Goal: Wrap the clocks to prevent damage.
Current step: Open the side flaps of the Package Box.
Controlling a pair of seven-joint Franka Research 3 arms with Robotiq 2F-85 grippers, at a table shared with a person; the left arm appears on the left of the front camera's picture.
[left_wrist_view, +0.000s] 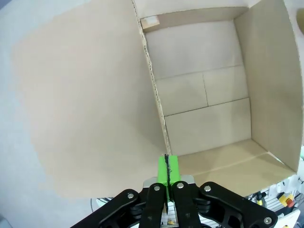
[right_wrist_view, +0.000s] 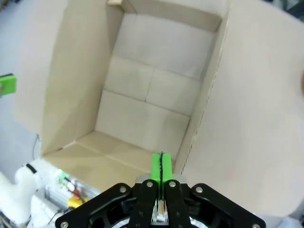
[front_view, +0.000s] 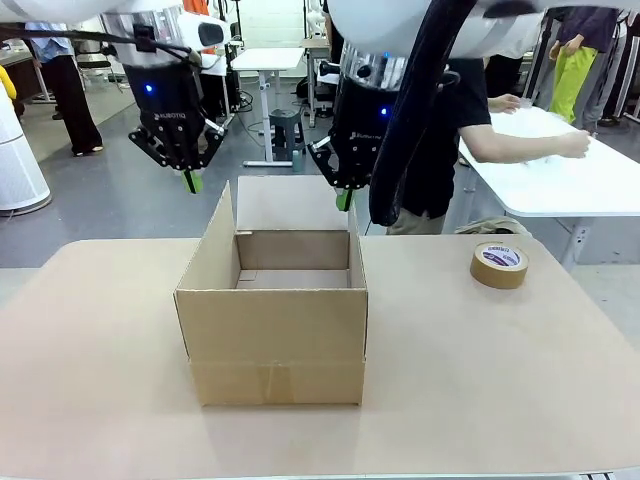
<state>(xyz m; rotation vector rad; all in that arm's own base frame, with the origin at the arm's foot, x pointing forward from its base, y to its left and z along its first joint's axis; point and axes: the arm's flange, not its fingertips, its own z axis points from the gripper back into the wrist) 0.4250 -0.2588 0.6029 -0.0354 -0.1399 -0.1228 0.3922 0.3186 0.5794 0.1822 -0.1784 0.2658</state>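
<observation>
both clenched empty: left gripper (front_view: 192, 181) hangs over the left flap of the box (front_view: 270, 330), right gripper (front_view: 344, 199) over its right flap; the opening lies below, between them.

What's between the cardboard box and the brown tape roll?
Nothing: in the front view, only bare tan tabletop separates the open cardboard box from the brown tape roll.

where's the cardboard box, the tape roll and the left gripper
cardboard box (front_view: 275, 340), front view, near outer wall
tape roll (front_view: 497, 277), front view, brown outer side
left gripper (front_view: 192, 182), front view, shut green fingertips
</observation>
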